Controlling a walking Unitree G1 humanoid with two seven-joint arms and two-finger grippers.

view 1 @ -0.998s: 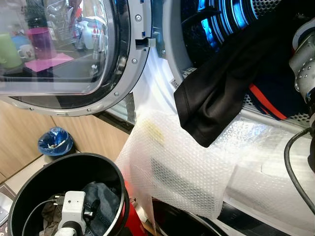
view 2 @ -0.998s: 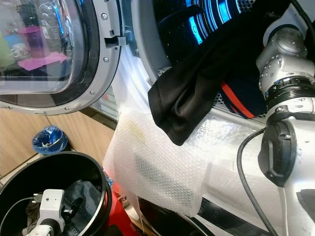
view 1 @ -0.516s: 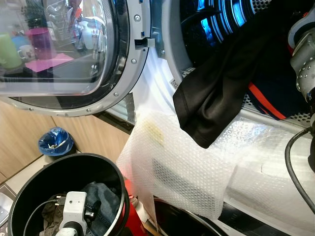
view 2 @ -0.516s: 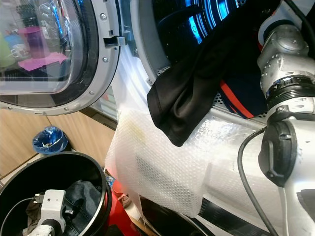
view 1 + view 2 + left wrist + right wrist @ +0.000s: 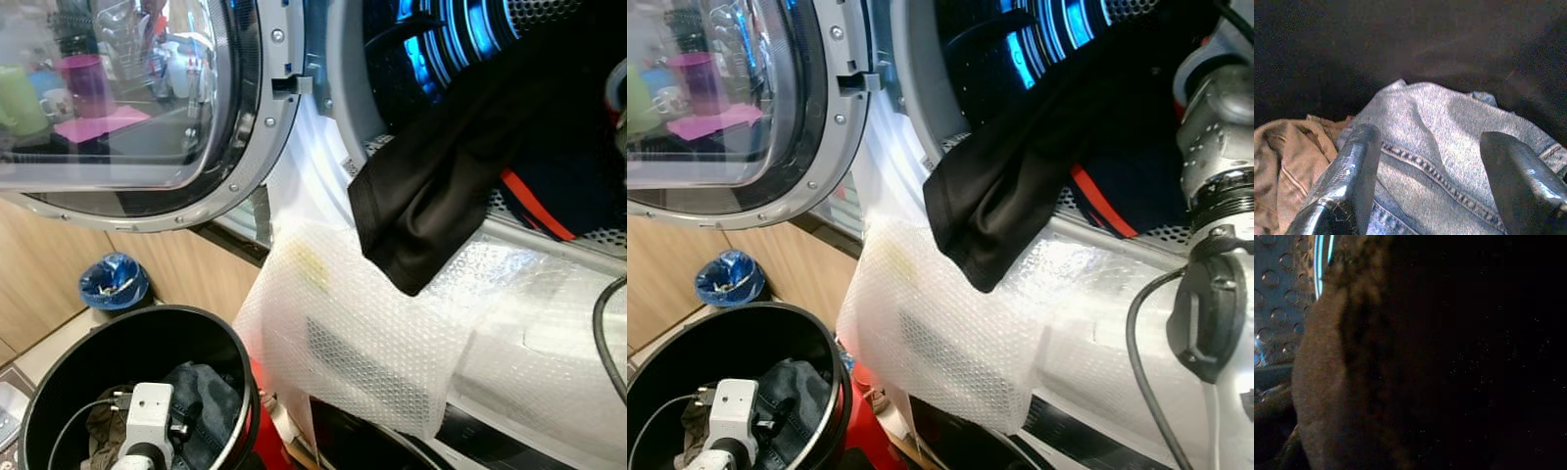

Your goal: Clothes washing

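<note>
A black garment [image 5: 431, 196] hangs out of the washing machine drum [image 5: 460, 39] over its lip. Behind it lies a navy piece with an orange stripe [image 5: 534, 196]. My right arm [image 5: 1225, 147] reaches into the drum behind the black garment. The right wrist view is dark, with cloth [image 5: 1342, 382] close to the lens and the dimpled drum wall [image 5: 1278, 298] beside it. My left gripper [image 5: 1429, 137] is down in the black basket [image 5: 59, 362]. It stands open just above blue jeans [image 5: 1449, 147], with a tan garment [image 5: 1283, 156] beside them.
The round glass door [image 5: 127, 98] stands open at the left. Bubble wrap [image 5: 362, 333] covers the machine's front below the drum. A small bin with a blue bag [image 5: 113, 279] sits on the floor by the wooden cabinets [image 5: 39, 294].
My right arm has shifted to the right, but its gripper has barely moved. The black garment's hanging end has barely moved. The left gripper stays in the basket.
</note>
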